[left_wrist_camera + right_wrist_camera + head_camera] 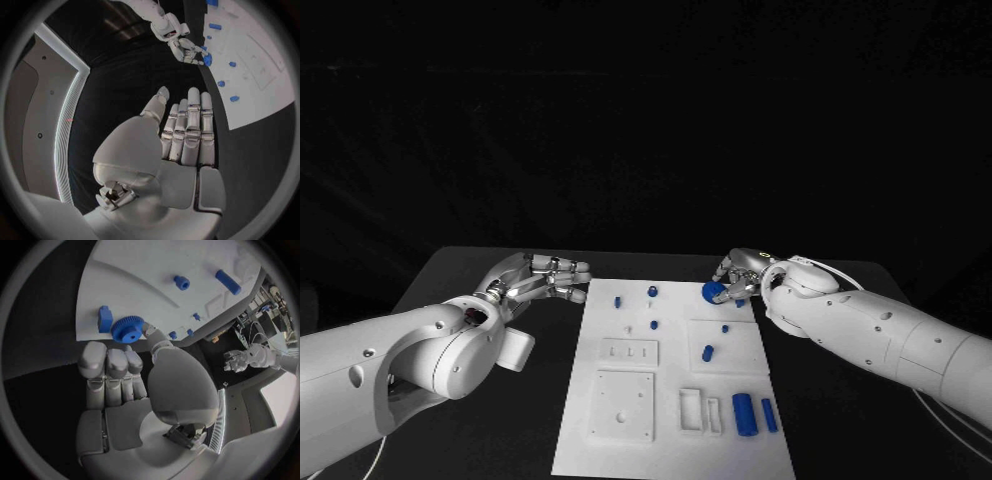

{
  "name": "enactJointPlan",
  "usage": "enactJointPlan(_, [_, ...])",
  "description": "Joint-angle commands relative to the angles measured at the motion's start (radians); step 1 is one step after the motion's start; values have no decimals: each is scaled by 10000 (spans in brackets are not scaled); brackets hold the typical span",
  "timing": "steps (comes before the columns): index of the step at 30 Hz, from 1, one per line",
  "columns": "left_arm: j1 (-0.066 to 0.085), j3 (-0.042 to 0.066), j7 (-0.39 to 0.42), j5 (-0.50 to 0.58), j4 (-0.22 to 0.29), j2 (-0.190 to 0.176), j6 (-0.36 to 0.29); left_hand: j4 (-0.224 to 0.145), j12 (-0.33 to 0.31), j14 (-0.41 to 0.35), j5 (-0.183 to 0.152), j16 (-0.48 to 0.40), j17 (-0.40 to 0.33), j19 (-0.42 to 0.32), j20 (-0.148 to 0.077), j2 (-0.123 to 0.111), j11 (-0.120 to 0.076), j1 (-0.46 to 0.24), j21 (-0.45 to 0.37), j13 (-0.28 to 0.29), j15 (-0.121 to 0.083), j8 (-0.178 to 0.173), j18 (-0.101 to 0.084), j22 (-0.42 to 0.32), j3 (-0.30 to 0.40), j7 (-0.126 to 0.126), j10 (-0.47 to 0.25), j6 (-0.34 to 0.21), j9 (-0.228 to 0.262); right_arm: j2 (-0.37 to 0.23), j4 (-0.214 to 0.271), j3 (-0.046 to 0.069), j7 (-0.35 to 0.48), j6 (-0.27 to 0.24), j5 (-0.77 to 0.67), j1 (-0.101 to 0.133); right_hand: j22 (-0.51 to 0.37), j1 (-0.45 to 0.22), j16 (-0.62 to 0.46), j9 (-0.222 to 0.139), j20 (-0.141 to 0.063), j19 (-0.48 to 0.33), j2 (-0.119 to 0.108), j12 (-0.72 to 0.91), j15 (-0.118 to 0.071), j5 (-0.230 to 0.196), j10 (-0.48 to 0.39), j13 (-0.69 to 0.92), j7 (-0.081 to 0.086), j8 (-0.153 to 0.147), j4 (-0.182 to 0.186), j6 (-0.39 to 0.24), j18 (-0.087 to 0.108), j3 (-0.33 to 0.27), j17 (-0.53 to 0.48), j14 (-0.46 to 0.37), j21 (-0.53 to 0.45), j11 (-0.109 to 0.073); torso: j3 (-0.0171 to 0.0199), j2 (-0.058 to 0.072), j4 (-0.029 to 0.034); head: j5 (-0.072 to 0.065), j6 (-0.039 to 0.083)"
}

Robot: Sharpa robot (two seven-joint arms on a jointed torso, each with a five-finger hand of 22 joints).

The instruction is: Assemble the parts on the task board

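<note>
The right robot hand (pixel 740 275) hovers at the far right corner of the flat white rectangular task board (pixel 635 440), pinching a small round blue toothed gear (pixel 714 292) between its thumb and fingertips (pixel 107 360). In the right wrist view the gear (pixel 127 329) sits at the tips of the curled fingers, just above the board's edge, with a small blue block-shaped part (pixel 105 319) standing on the board right beside it.

The left robot hand (pixel 542 275) rests over the black desk (pixel 473 265) just beside the board's far left corner, holding nothing. In the left wrist view its fingers (pixel 190 125) lie straight and close side by side, the thumb a little apart, so the hand (pixel 181 135) is spread flat, well apart from the board.

On the board, small blue peg-like parts stand near the far edge, among them one (pixel 617 300) on the left and one (pixel 652 292) nearer the middle. Another small blue piece (pixel 708 352) lies in the middle right area. Near the board's right near corner, a long blue cylinder (pixel 744 414) lies beside a slimmer blue bar (pixel 769 414). White raised rectangular fixtures (pixel 623 405) occupy the board's left half.
</note>
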Motion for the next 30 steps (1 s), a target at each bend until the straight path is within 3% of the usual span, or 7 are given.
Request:
enactJointPlan(1, [8,7,58,-21,8,15,198,-10,-28,-38,-45,5,-5,-15,-14,73,-9,3,36,17,33,-27,-55,-10,-51,4,-80,-47,2,44,-55,5,62,17,-14,-6,1129,-47,-60,0,53,360,70,59,9,-32,44,4,-1,23,-25,80,120,141,30,79,88,-2,4,-2,-3,3,24])
enactJointPlan(10, [8,6,22,-55,9,19,204,-16,-28,-45,-38,7,-5,-38,-9,113,-6,-29,79,17,38,-29,-56,-39,-88,7,-85,-62,1,157,-222,5,60,58,15,-7,1130,-91,-90,-1,55,341,122,-6,12,-166,10,-39,11,24,-46,61,118,368,47,85,115,3,2,-8,4,86,-9])
enactJointPlan(30, [9,3,-23,-117,30,4,208,-9,-28,-48,-31,8,-4,-37,-6,112,-6,-31,75,17,39,-26,-57,-69,-108,3,-90,-54,2,299,-448,-1,64,201,47,-10,1140,-243,-84,-8,46,322,121,-7,1,-199,8,-53,0,19,-221,163,111,965,122,100,218,-14,0,-7,-4,98,-69])
